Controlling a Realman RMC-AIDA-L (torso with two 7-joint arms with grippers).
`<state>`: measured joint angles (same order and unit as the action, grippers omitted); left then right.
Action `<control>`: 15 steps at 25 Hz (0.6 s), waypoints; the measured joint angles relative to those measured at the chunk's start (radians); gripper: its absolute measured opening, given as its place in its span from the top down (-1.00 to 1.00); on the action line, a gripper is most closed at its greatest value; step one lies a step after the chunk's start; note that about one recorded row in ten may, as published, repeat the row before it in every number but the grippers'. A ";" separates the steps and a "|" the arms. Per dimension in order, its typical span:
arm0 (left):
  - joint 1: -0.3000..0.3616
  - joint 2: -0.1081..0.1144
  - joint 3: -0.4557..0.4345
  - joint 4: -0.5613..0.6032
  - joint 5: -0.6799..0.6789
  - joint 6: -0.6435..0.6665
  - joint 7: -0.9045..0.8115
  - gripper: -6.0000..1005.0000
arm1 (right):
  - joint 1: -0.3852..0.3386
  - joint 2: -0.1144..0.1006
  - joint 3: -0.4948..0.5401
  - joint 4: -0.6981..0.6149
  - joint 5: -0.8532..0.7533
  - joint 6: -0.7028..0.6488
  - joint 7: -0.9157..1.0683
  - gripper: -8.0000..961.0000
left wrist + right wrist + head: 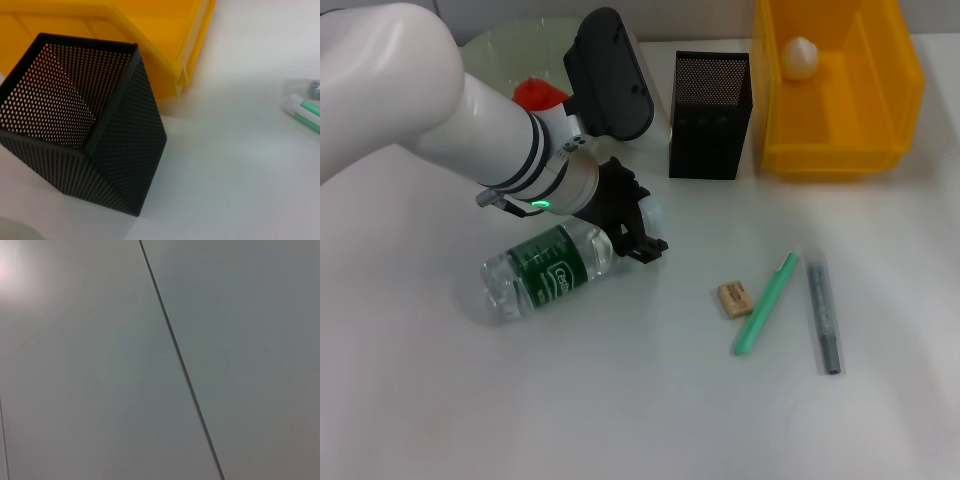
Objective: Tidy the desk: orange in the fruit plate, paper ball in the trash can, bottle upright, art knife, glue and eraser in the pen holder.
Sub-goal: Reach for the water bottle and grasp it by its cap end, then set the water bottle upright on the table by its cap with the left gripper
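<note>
The bottle lies on its side on the smooth white table, a clear ribbed plastic cylinder wrapped in a dark green label. The left gripper, black and blocky at the end of a glossy white arm, sits at the bottle's neck end, covering the neck; it seems to be around the neck, though from the head view I cannot tell whether its fingers are closed on it or apart. Behind the arm, the red-orange orange rests in the pale green translucent fruit plate. The pen holder, a square black perforated-mesh cup, stands upright just beside the bright yellow trash can, where the crumpled white paper ball lies. The small tan eraser lies near a slim green pen-like stick and a grey one. The right gripper is out of view.
</note>
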<state>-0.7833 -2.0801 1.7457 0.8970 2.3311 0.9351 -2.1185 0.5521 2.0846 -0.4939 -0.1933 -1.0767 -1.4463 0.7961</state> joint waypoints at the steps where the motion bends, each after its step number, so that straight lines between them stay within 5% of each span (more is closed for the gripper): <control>1: -0.001 0.000 0.000 0.000 0.008 0.001 -0.004 -0.45 | 0.000 0.000 0.000 0.000 0.000 0.000 0.000 -0.29; 6: -0.004 0.000 0.012 0.006 0.053 0.000 -0.046 -0.45 | -0.003 0.000 0.000 0.001 0.000 0.001 0.000 -0.29; 15: -0.001 0.000 0.014 0.012 0.059 0.002 -0.052 0.11 | -0.007 0.002 0.000 0.004 0.000 -0.006 0.000 -0.29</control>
<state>-0.7843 -2.0800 1.7594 0.9090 2.3904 0.9368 -2.1703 0.5452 2.0861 -0.4939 -0.1898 -1.0768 -1.4527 0.7961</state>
